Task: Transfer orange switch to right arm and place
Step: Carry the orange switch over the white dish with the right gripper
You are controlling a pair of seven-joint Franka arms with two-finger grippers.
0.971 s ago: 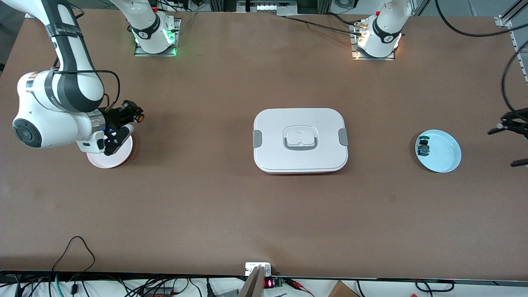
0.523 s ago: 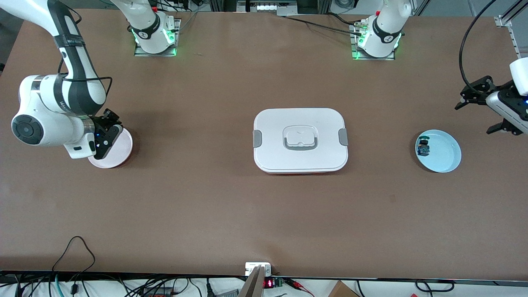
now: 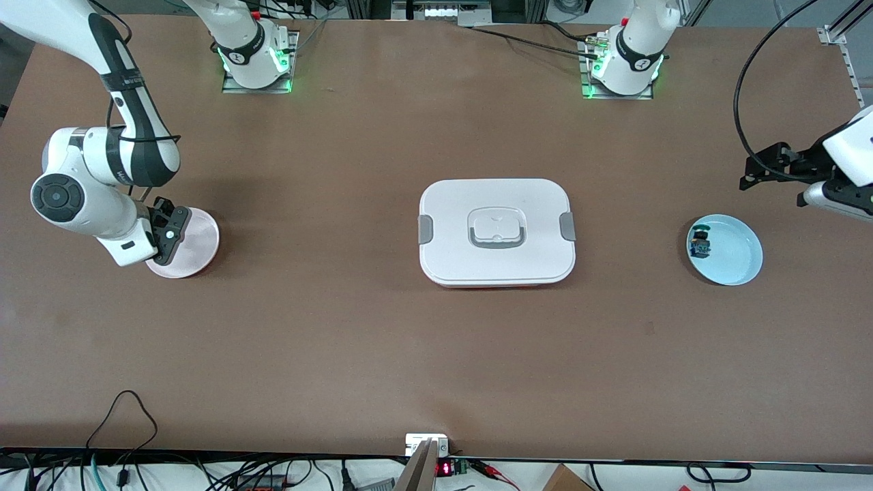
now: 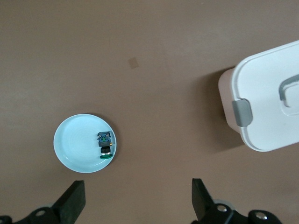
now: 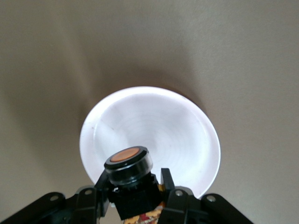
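**Orange switch held over the pink plate, ready for release**

The right tool (image 5: 135,203) is clenched on the orange switch (image 5: 129,164), gripping the black body so that the round orange cap stands clear of the fingers and faces away from the wrist. I read this hold as deliberate: pinching the body keeps the cap unobstructed and lets the part go down base-first or on its side without snagging. Directly beneath the tool lies the pink plate (image 3: 194,240), whose bare centre fills the right wrist view just past the cap, so the switch hangs over the plate and not beside it. In the front view the right tool (image 3: 166,235) sits low at the plate's edge, toward the right arm's end of the worktop (image 3: 436,354); whether the switch already touches the plate I cannot tell.

The left tool (image 4: 135,198) is released, its two fingertips spread wide, and waits in the air near the light blue plate (image 4: 70,144), which carries the blue-and-green switch (image 4: 104,144). That part stays where it is, being no part of the task. The white lidded container (image 3: 496,232) sits mid-worktop, well apart from both tools.

My judgement: the carry to the plate is done, and only lowering and letting go remain.
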